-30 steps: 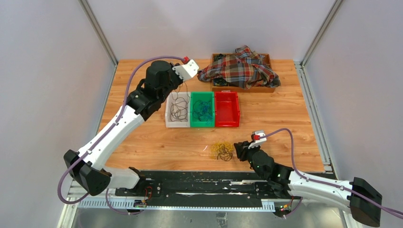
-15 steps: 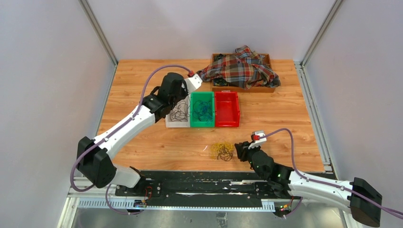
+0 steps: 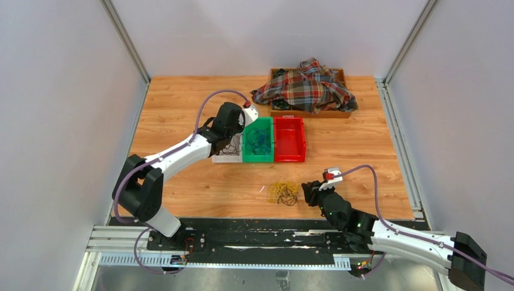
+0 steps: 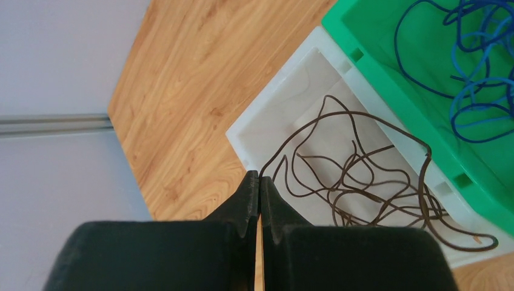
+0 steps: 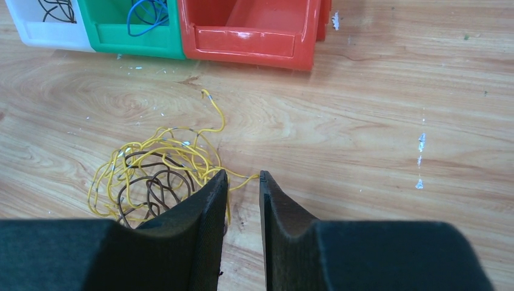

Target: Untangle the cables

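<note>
My left gripper (image 4: 259,177) is shut on the end of a dark brown cable (image 4: 357,176), which lies coiled in the white bin (image 4: 285,85). In the top view the left gripper (image 3: 230,138) hangs low over that bin (image 3: 219,159). Blue cables (image 4: 479,79) lie in the green bin (image 3: 249,159). A tangle of yellow cable (image 5: 159,156) and brown cable (image 5: 151,189) lies on the table, also in the top view (image 3: 283,193). My right gripper (image 5: 243,176) is slightly open at the tangle's right edge, with a yellow strand end between its tips; it also shows in the top view (image 3: 307,193).
An empty red bin (image 3: 289,139) stands right of the green one, seen too in the right wrist view (image 5: 254,27). A plaid shirt (image 3: 306,88) covers a wooden tray (image 3: 339,113) at the back. Walls stand on both sides of the table.
My left gripper has moved down, lowering the brown cable into the white bin. The right gripper has barely moved.
</note>
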